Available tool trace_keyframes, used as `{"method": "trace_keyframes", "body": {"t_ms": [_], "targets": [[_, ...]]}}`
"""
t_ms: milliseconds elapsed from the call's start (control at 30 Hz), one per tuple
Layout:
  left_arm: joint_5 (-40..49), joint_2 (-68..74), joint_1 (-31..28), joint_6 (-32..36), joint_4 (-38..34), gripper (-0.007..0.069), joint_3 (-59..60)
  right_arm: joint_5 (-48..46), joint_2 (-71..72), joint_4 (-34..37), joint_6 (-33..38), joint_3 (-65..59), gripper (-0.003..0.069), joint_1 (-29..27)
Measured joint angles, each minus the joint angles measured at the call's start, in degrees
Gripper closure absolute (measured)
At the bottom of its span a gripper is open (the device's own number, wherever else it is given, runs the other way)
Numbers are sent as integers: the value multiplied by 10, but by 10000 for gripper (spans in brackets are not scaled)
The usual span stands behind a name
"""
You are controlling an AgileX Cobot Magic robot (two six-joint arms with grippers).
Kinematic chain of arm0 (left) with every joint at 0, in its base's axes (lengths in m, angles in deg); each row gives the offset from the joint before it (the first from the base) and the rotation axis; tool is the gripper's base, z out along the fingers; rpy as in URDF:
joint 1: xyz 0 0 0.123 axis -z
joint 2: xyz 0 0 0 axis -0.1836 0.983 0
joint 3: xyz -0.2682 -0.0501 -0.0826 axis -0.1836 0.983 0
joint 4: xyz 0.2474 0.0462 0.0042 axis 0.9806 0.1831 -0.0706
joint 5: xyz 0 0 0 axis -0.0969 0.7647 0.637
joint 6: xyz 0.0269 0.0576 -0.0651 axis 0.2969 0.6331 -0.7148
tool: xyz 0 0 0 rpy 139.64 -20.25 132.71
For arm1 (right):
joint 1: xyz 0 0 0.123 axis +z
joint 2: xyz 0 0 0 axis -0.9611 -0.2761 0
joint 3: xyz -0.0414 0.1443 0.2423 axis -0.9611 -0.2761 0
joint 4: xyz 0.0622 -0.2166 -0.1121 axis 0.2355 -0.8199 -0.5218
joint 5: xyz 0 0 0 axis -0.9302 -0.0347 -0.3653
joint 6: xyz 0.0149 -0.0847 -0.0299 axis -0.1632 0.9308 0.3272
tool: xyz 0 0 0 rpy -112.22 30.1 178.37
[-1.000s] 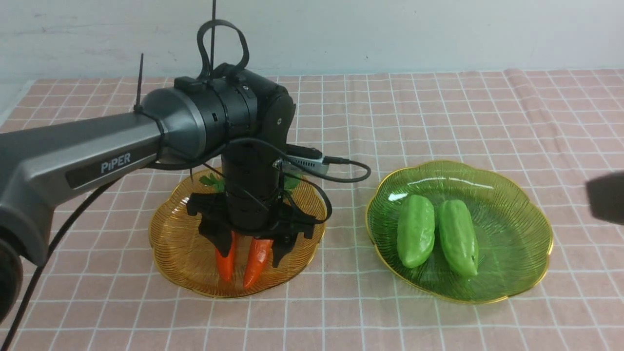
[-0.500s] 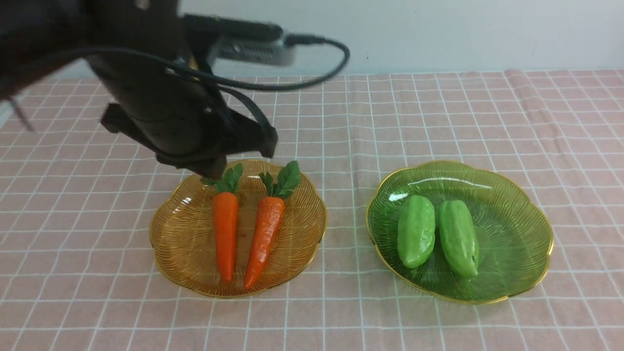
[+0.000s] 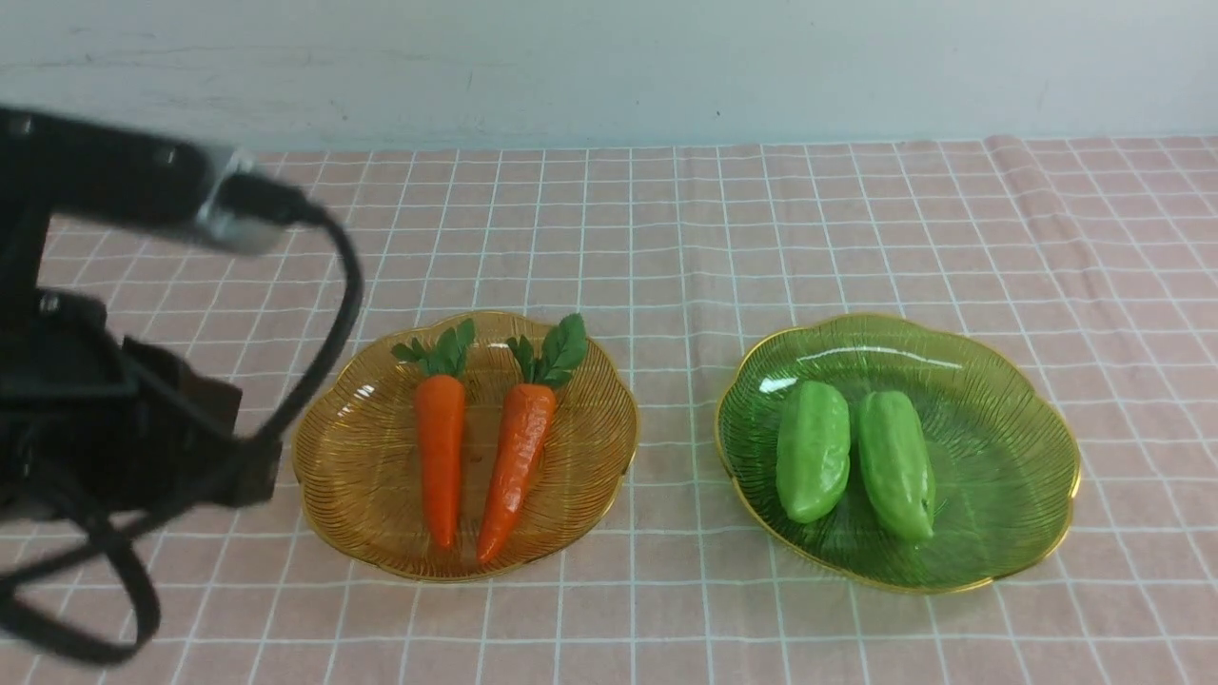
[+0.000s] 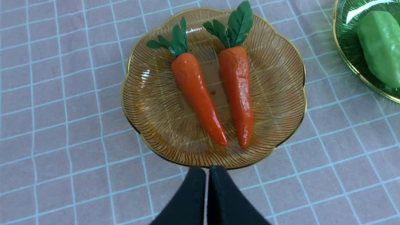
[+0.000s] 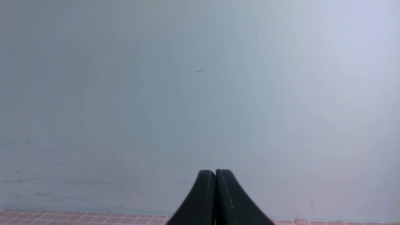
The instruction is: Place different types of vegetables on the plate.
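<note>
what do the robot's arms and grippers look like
The left arm is black and blurred, with a silver-grey box and a thick black cable looping from it. The left gripper and right gripper have matte black fingers tapering to rounded tips; the right's inner edge is finely toothed. No markings show.

The place reads as a robot test bench dressed up as a dining table. A pink checked cloth (image 3: 856,219) lies spread under everything, and a bare pale wall (image 5: 200,93) fills the view straight ahead of the right pincer (image 5: 215,171). Just ahead of the left pincer (image 4: 207,168) sits an amber plate (image 4: 147,103) with two toy carrots (image 4: 193,90). Further off, to that pincer's right, a green plate (image 3: 999,428) holds two glossy, fake-looking green vegetables (image 3: 811,447). Behind the left pincer, the black left arm (image 3: 86,438) carries a loose cable (image 3: 354,285) and a camera (image 3: 143,185), lab gear rather than kitchenware.
</note>
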Motion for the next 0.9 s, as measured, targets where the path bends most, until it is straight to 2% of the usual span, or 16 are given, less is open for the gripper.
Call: {"method": "trace_keyframes", "body": {"t_ms": [100,267,900], "targets": [[-67,-57,0,-24,10,628,94,0,0,0,0,0,675,0],[-145,-121,0,-49,21,628,185,2,0,0,0,0,676,0],[-163,-153,0,-51,31,628,207,3,0,0,0,0,676,0]]}}
